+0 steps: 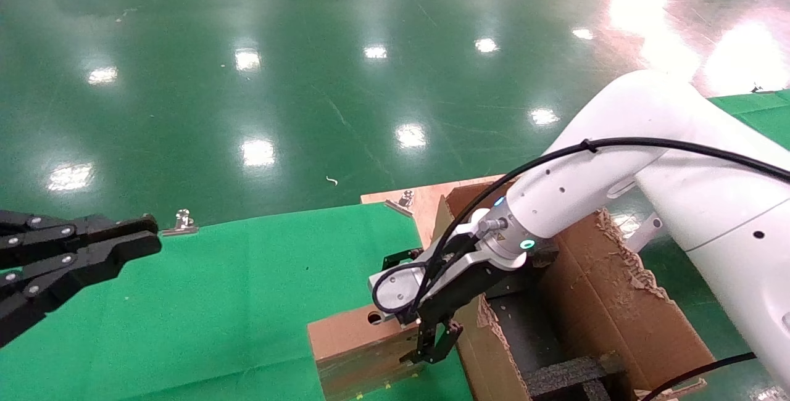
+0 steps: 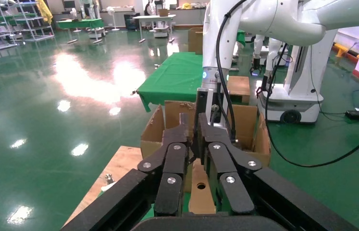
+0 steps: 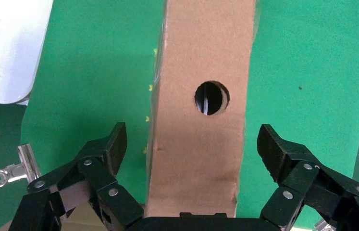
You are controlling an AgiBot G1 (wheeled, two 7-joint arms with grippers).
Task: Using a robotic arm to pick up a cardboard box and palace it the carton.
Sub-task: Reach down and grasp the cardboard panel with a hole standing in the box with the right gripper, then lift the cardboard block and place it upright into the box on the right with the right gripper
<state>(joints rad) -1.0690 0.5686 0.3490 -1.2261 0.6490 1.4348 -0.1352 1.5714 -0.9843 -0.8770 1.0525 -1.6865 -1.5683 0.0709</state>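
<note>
Currently:
Right gripper (image 3: 194, 159): spread wide astride the cardboard box (image 3: 201, 101), grasping nothing, poised to clamp.
Carton (image 1: 623, 302): just beside, ready.
Left gripper (image 1: 145, 237): idle, closed.

No readable text, label, brand, number or sign appears on anything here.

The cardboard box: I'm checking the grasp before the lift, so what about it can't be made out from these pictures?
- Head view: the right pincer and arm cover part of the cardboard box; the frame edge cuts its bottom.
- Right wrist view: the fingers straddle the box without touching; what lies inside its hole is too dark.
- Left wrist view: the left pincer hides most of it.
</note>
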